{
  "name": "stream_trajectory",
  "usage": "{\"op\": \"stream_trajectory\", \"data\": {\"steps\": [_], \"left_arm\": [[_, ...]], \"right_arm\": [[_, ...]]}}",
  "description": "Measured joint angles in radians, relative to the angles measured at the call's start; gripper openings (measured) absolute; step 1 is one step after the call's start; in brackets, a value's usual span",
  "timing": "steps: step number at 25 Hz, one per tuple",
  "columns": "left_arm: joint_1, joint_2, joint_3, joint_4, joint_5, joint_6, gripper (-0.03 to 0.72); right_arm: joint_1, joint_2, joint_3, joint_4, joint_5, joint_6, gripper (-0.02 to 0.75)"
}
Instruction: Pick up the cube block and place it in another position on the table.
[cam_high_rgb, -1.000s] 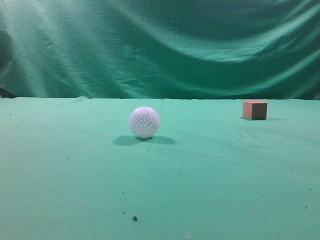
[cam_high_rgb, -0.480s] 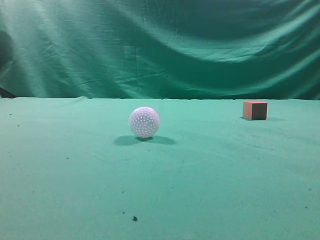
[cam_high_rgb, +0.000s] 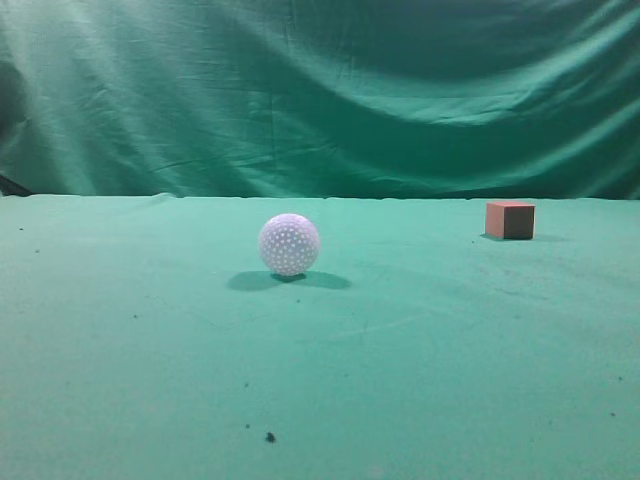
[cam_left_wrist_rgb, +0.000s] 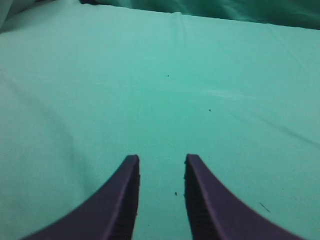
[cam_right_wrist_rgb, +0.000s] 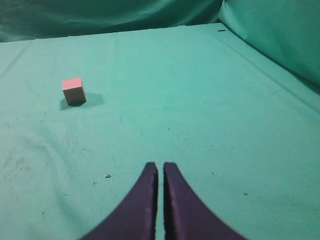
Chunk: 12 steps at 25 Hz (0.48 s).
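Looking along the table (cam_high_rgb: 420, 380) from the exterior view, we see the cube block (cam_high_rgb: 510, 220) resting far back on the right, well apart from the white dimpled ball (cam_high_rgb: 289, 244) near the middle; a green backdrop cloth (cam_high_rgb: 320, 90) hangs behind, and neither arm shows. From the left wrist view, we find our left gripper (cam_left_wrist_rgb: 161, 162) above bare cloth, its dark fingers spread with nothing between them. From the right wrist view, our right gripper (cam_right_wrist_rgb: 160, 167) has its fingers pressed nearly together, holding nothing, and the cube block (cam_right_wrist_rgb: 73, 91) sits upright on the table, well ahead and off to the left.
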Motion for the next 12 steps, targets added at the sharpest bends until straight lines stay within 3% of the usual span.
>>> {"op": "stream_trajectory", "data": {"steps": [12], "left_arm": [[0.0,0.0,0.0,0.0,0.0,0.0,0.262]], "right_arm": [[0.0,0.0,0.0,0.0,0.002,0.0,0.0]]}}
